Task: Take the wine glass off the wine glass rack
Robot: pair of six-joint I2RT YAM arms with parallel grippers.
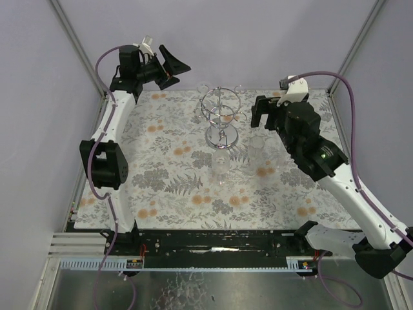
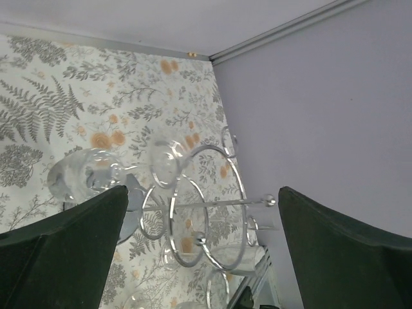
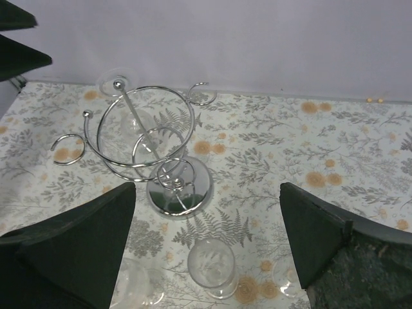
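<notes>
Left gripper (image 1: 177, 72) is spread wide with nothing in it, up by the far-left corner. Right gripper (image 1: 262, 119) is also gaping and empty (near the wine glass rack (image 1: 221, 116)). Wine glass (image 3: 136, 122) hangs upside down on that rack.

On the near side of the shiny chrome wire rack (image 1: 221, 119), three clear stemmed glasses (image 1: 221, 165) stand on the floral tablecloth (image 1: 161, 184), one dead ahead, two rightward. Left of the rack lies open; a pale wall (image 1: 213, 39) stands behind.
</notes>
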